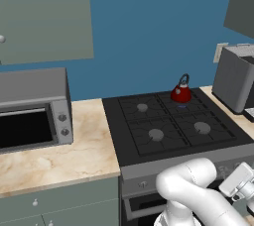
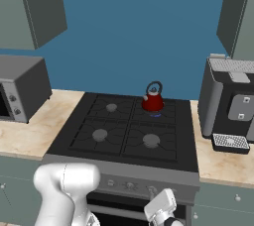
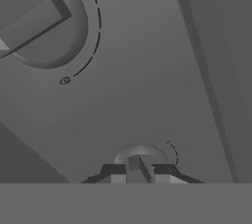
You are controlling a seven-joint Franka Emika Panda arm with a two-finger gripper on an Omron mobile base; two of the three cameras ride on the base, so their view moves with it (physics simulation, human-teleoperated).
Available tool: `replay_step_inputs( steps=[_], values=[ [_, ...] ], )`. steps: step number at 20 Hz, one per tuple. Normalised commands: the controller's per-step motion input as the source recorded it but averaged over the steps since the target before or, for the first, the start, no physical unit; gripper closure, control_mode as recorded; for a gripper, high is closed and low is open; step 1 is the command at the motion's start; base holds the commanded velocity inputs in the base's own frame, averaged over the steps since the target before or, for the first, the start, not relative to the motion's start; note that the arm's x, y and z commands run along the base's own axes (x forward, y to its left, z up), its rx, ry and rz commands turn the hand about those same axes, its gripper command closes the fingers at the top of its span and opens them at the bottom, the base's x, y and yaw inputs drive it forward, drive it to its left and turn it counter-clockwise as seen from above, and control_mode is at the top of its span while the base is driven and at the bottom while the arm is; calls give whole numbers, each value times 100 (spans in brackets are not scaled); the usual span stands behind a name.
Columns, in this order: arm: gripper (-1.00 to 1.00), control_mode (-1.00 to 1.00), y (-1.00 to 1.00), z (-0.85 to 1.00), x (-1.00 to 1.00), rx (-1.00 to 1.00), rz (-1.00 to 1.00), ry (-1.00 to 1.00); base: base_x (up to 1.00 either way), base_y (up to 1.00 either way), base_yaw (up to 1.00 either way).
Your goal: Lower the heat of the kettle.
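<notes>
2 base views flanking stove (image 1: 168, 126), hand view tight against knob (image 3: 139, 166)

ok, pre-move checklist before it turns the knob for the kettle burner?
1. Kettle seated on the back right burner, upright: ok.
2. Burner lit: ok, small blue flame beneath the kettle in both base views.
3. Gripper at the stove front panel: ok, fingertips straddle a knob in the hand view.
4. Fingers clamped on that knob: cannot tell; contact is not visible.
5. That knob controls the kettle's burner: cannot tell; no readable marking, and a second knob sits nearby.
6. Current knob setting: cannot tell.
</notes>
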Motion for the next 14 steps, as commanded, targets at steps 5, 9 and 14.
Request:
replay_step_inputs(
  steps=[5,9,14],
  values=[
    [100,-100,16,14,0,13,4,10,0,0,0],
    [100,-100,12,5,0,20,8,7,0,0,0],
    [100,-100,7,0,0,23,9,6,0,0,0]
  ],
)
